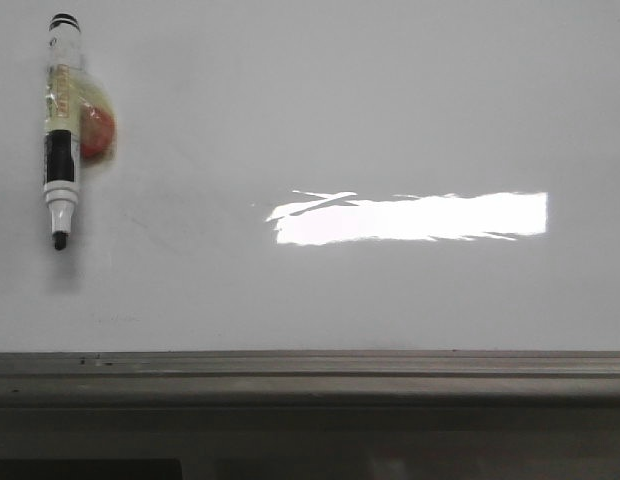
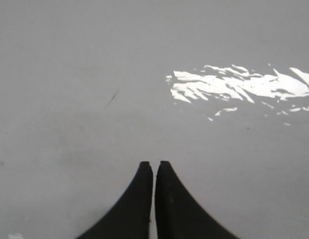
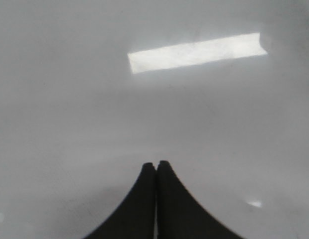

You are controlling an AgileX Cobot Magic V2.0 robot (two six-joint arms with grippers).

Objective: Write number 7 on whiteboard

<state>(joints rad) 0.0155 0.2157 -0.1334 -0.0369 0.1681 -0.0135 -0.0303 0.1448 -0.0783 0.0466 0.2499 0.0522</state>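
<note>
The glossy whiteboard (image 1: 390,100) fills the front view, and no number 7 is in view on it. A black-and-white marker (image 1: 60,130) hangs upright at the board's upper left, tip down, against a red and yellow holder (image 1: 95,128). Neither gripper shows in the front view. In the left wrist view my left gripper (image 2: 154,163) is shut with nothing in it, over bare whiteboard (image 2: 70,59). In the right wrist view my right gripper (image 3: 155,163) is shut and empty, also over bare whiteboard (image 3: 70,124).
A grey metal rail (image 1: 310,375) runs along the board's bottom edge. A bright rectangular glare patch (image 1: 410,217) lies right of centre. A short faint dark mark (image 2: 112,98) sits on the board ahead of the left gripper.
</note>
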